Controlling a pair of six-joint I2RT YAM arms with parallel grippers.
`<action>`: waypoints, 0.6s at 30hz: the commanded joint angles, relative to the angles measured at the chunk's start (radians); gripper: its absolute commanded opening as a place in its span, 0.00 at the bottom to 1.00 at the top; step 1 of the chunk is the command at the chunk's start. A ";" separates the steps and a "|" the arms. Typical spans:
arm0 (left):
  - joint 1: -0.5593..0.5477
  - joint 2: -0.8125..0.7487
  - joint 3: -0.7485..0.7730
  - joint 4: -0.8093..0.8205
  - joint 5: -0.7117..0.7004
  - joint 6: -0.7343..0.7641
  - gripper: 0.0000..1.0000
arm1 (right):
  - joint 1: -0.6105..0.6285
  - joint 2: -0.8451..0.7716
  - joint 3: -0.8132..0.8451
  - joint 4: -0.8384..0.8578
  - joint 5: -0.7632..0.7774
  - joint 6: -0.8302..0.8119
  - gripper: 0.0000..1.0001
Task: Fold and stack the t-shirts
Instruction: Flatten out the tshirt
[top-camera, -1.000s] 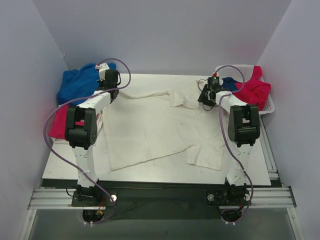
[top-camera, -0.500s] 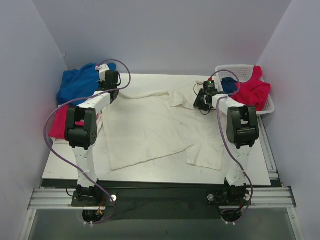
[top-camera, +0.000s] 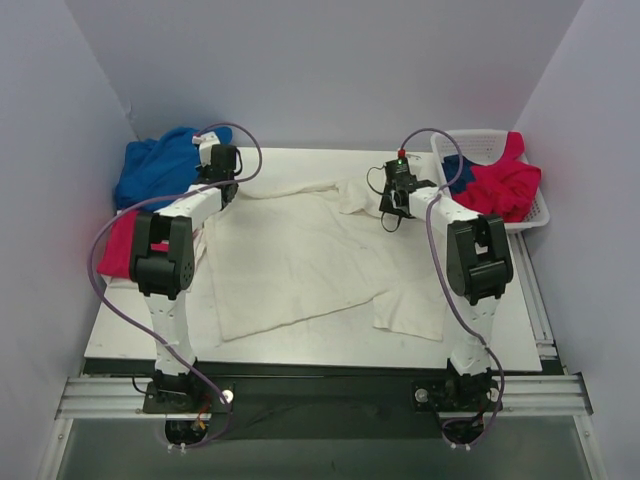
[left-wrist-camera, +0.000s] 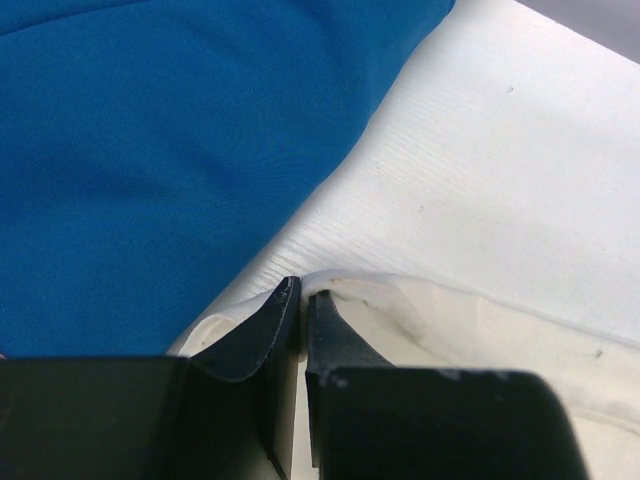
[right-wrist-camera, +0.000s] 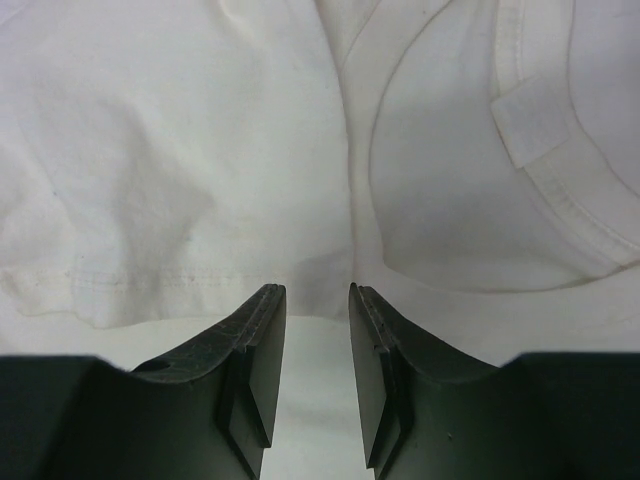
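Under way: some shirts folded and stacked at left. Pinching cream shirt (top-camera: 310, 260), spread mid-table, at its 10 o'clock edge with left gripper (left-wrist-camera: 303, 292); holding right gripper (right-wrist-camera: 317, 295) parted, empty, over collar (right-wrist-camera: 575, 205) at 1 o'clock. Left to fold: cream, blue and pink shirts in basket at 2 o'clock.

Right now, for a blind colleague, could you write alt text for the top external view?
A cream-white t-shirt lies spread across the table, the left pincer shut on its far left edge and the right pincer open near its collar. A blue t-shirt is folded on a stack far left; a basket far right holds a pink t-shirt.
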 joint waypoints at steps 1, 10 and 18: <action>0.009 -0.049 -0.003 0.032 0.012 -0.008 0.00 | 0.001 -0.039 0.052 -0.054 0.099 -0.033 0.33; 0.007 -0.057 -0.011 0.033 0.012 -0.008 0.00 | 0.001 -0.016 0.049 -0.072 0.097 -0.008 0.33; 0.013 -0.064 -0.020 0.035 0.017 -0.010 0.00 | -0.004 0.019 0.061 -0.072 0.037 0.022 0.32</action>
